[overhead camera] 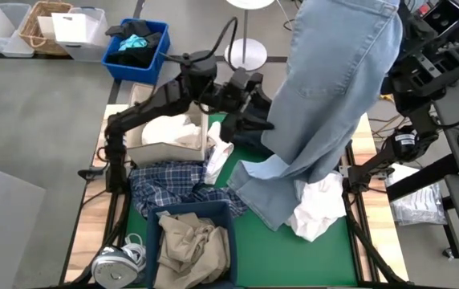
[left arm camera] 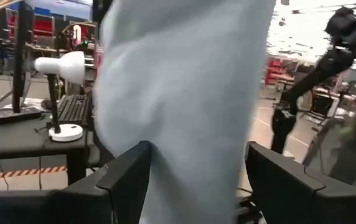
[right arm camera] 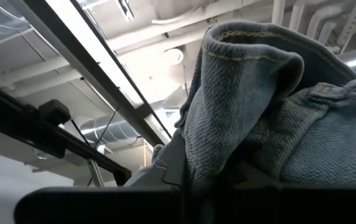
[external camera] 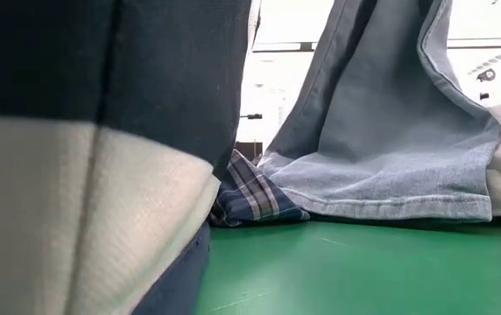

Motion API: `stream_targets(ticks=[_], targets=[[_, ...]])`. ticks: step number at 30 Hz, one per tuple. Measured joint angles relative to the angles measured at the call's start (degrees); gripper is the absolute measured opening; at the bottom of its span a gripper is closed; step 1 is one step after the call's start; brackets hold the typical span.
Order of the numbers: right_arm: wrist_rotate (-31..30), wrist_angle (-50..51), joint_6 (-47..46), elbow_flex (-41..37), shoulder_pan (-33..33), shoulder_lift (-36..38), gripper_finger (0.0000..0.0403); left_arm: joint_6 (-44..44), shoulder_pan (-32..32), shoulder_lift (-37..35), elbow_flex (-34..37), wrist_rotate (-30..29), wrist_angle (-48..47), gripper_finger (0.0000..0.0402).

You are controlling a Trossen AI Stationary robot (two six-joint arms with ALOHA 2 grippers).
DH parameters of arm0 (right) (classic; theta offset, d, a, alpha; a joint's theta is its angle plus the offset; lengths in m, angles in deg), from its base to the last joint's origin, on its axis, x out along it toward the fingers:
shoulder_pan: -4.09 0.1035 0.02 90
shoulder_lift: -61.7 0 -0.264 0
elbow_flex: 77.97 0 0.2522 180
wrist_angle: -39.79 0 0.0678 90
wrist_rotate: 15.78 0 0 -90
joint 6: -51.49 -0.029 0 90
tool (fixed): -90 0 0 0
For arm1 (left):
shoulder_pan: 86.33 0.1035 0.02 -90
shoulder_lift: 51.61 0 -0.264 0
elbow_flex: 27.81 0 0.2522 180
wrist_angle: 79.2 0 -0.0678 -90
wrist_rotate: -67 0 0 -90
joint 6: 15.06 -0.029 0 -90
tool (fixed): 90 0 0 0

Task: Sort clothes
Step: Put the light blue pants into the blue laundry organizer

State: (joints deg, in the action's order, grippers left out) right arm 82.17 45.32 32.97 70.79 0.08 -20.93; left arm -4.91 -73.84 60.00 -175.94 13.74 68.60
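Denim jeans (overhead camera: 334, 104) hoisted high over the green desk (overhead camera: 326, 257) by the right hand (right arm camera: 228, 177), clenched on the waistband, left hand (left arm camera: 193, 180) spread either side mid-leg, tan trousers (overhead camera: 189, 241) binned already (plaid shirt (overhead camera: 169, 186) and white shirt (overhead camera: 318, 210) waiting).

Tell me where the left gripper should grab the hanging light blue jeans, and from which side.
Grip the light blue denim jeans mid-leg, approaching from the left. They hang from the raised right gripper, and the open left gripper already straddles that fabric.
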Motion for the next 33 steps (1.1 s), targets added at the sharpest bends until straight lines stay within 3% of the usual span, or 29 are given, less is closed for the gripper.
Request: stream_targets(ticks=[5,10,16,22,28,33], targets=[[1.75,-1.61,-3.01,0.02,0.00,-1.66,0.0021,3.78,-0.07,5.48,0.02,3.45,9.41,0.0237],[4.78,-6.45,-9.60,-0.02,0.00,-4.38,0.0021,12.83,-0.56,11.02,0.02,3.74,26.20,0.0237],[4.67,-7.55,-11.16,0.00,0.00,-5.79,0.0021,21.11,-1.66,15.88,0.04,9.28,47.76,0.0237],[4.62,-8.94,-11.51,-0.02,0.02,-6.92,0.0021,18.74,-2.50,17.39,0.04,3.57,49.65,0.0237],[4.47,-10.11,-13.09,0.00,0.00,-8.13,0.0021,17.09,-2.80,17.69,0.04,4.36,49.56,0.0223],[4.10,-10.55,-14.56,-0.02,0.00,-8.79,0.0021,14.49,-3.61,17.71,0.04,4.36,49.44,0.0154]])
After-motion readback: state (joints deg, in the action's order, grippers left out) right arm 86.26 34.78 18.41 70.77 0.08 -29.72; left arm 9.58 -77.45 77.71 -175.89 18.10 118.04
